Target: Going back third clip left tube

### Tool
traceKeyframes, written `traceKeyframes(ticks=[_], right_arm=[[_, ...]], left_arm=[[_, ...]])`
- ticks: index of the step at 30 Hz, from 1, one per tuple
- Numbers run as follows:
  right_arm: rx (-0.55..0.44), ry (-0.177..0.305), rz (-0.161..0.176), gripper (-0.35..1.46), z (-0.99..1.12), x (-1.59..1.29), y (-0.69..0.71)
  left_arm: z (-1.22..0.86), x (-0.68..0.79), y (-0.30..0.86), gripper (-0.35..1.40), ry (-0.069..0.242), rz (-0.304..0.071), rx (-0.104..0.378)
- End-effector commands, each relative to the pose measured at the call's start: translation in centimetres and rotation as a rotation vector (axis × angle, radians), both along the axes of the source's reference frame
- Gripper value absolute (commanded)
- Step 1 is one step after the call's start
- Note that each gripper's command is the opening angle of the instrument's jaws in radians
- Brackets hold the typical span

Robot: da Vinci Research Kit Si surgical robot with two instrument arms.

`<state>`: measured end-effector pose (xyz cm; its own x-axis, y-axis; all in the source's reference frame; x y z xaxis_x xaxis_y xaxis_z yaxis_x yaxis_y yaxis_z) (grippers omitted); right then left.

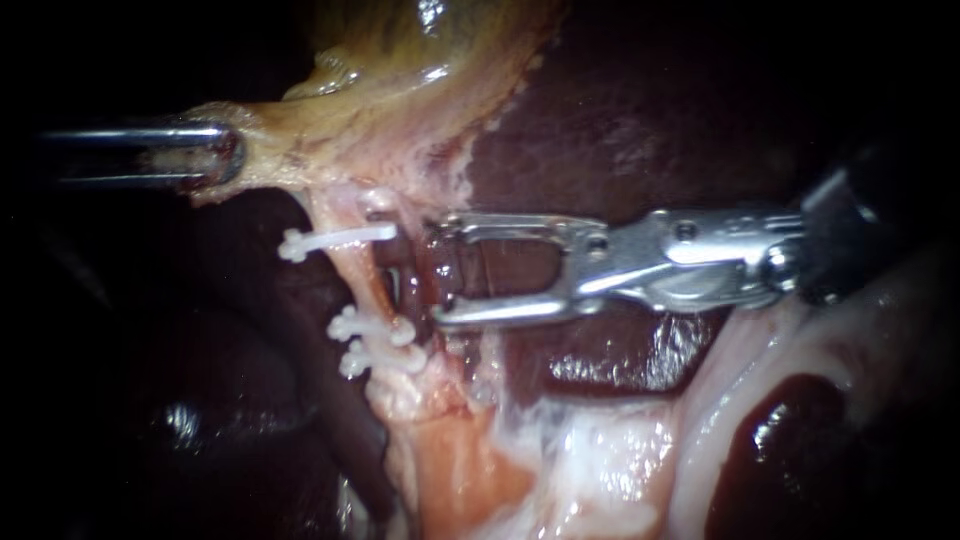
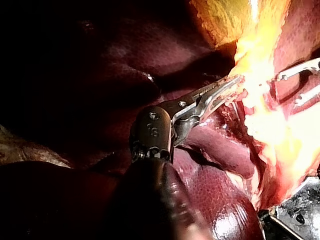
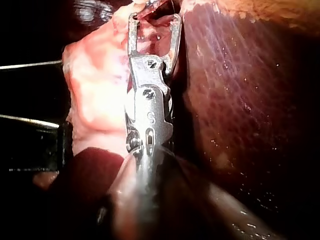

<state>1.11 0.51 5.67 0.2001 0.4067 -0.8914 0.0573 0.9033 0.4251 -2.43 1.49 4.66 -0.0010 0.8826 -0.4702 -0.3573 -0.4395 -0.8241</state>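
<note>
A pale tube [image 1: 352, 275] runs down from the yellowish gallbladder [image 1: 400, 60]. It carries three white clips: one high up [image 1: 345, 238] and two close together lower down [image 1: 375, 330]. My right instrument [image 1: 440, 272] reaches in from the right. Its long windowed jaws stand open just right of the tube, level with the gap between the upper and lower clips, and they grip nothing. In the right wrist view the same jaws [image 3: 154, 19] gape at pale tissue. My left instrument [image 1: 232, 155] is shut on the gallbladder's edge and holds it out to the left, as the left wrist view also shows [image 2: 222, 90].
Dark red liver [image 1: 650, 100] lies behind and to the right of the tube. Pale, glistening fatty tissue [image 1: 600, 450] spreads below the right instrument. The right instrument's jaws [image 2: 300, 80] also show beyond the bright tissue in the left wrist view.
</note>
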Motion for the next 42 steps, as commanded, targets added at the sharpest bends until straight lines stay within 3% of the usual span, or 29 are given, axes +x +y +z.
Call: traceKeyframes(ticks=[1, 5, 9, 17, 30, 42], right_arm=[[-0.008, -0.002, -0.011, 0.50, -0.02, -0.10, -0.01], [-0.022, -0.009, -0.023, 0.50, -0.08, -0.45, -0.06], [-0.029, -0.008, -0.026, 0.50, -0.12, -0.61, -0.09], [-0.029, -0.009, -0.024, 0.50, -0.16, -0.63, -0.11], [-0.027, -0.005, -0.030, 0.50, -0.20, -0.63, -0.13], [-0.023, 0.001, -0.039, 0.50, -0.22, -0.61, -0.13]], left_arm=[[0.00, 0.00, 0.00, -0.35, -0.001, 0.000, 0.000], [0.00, -0.01, 0.00, -0.35, 0.000, 0.000, 0.000], [0.00, -0.02, 0.00, -0.35, 0.000, -0.001, -0.001], [0.06, -0.09, 0.01, -0.35, 0.002, -0.003, -0.002], [0.44, -0.55, -0.03, -0.35, 0.000, 0.008, -0.014], [0.46, -0.57, -0.04, -0.35, 0.001, 0.011, -0.014]])
